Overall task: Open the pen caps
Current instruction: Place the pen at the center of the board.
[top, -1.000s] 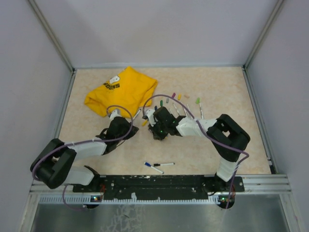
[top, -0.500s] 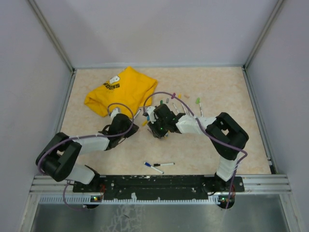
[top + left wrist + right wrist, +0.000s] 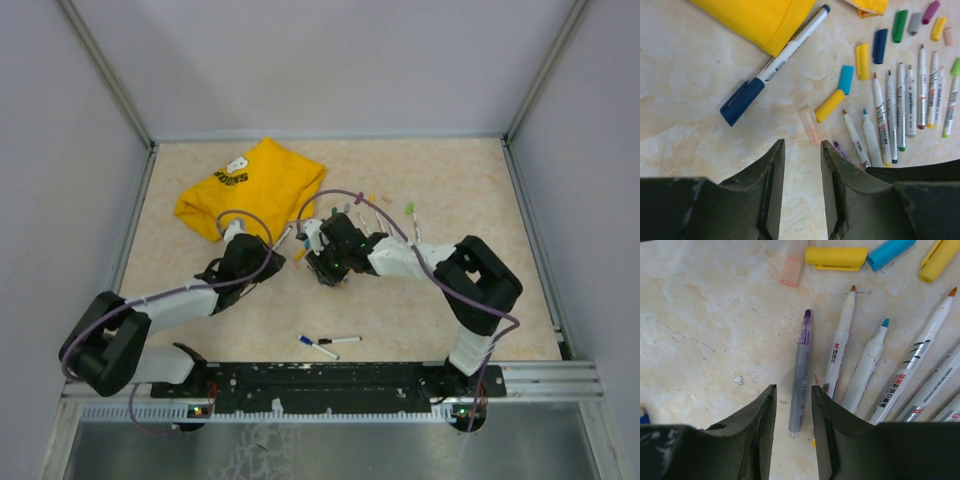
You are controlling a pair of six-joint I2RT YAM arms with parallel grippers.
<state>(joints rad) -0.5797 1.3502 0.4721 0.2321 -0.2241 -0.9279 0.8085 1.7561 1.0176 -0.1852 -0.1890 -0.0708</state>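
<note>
Both grippers are letting go, their fingers spreading from the near-shut pinch of a second ago. The left gripper (image 3: 802,145) is hanging part-open and empty, just short of a clear pinkish cap (image 3: 810,125) on the table (image 3: 690,90). It has edged slightly toward the yellow T-shirt (image 3: 755,20). The right gripper (image 3: 793,387) is also standing part-open, straddling the tail of an uncapped purple pen (image 3: 801,375) lying loose on the table. Removed pen caps (image 3: 830,105) are lying beside the row of pens (image 3: 900,112). A blue-capped pen (image 3: 775,67) is lying against the shirt.
</note>
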